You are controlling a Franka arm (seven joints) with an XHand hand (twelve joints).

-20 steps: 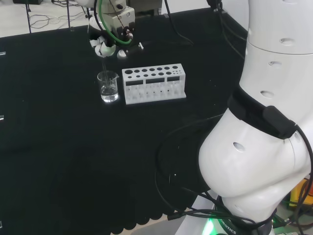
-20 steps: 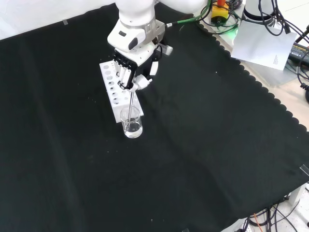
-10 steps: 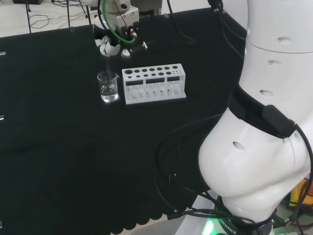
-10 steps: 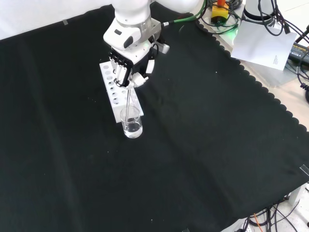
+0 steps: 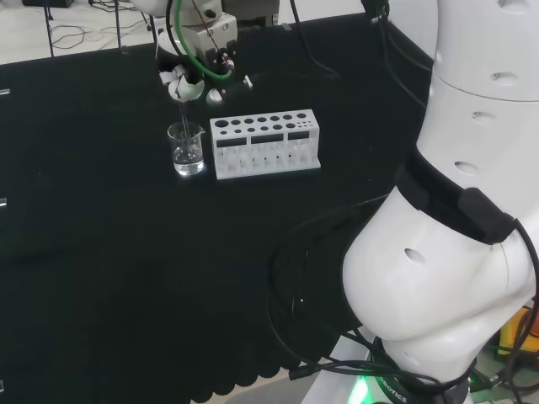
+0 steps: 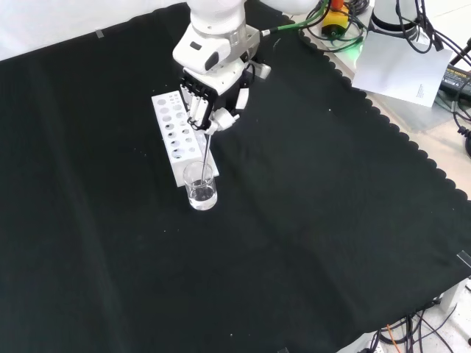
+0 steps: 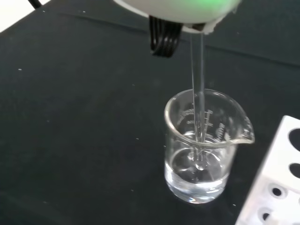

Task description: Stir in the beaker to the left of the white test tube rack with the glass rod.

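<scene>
A small clear glass beaker [image 5: 187, 150] [image 6: 201, 187] [image 7: 201, 147] holding a little clear liquid stands on the black cloth, just left of the white test tube rack [image 5: 266, 143] in the head view. The hand [image 5: 187, 82] [image 6: 213, 110] hovers above the beaker with its fingers curled round a thin glass rod [image 6: 205, 156] [image 7: 198, 98]. The rod slants down from the hand into the beaker, and its tip sits in the liquid near the bottom. In the front view the rack [image 6: 174, 138] lies behind the beaker.
The arm's big white links [image 5: 463, 210] stand at the right of the head view, with black cables [image 5: 312, 328] on the cloth beside them. Beyond the cloth's scalloped edge in the front view lie papers [image 6: 405, 70] and cables [image 6: 331, 18].
The hand has swung to the right in the front view over the last half second, after drifting left before that. The rod's tilt changed with it while its tip stayed in the beaker.
</scene>
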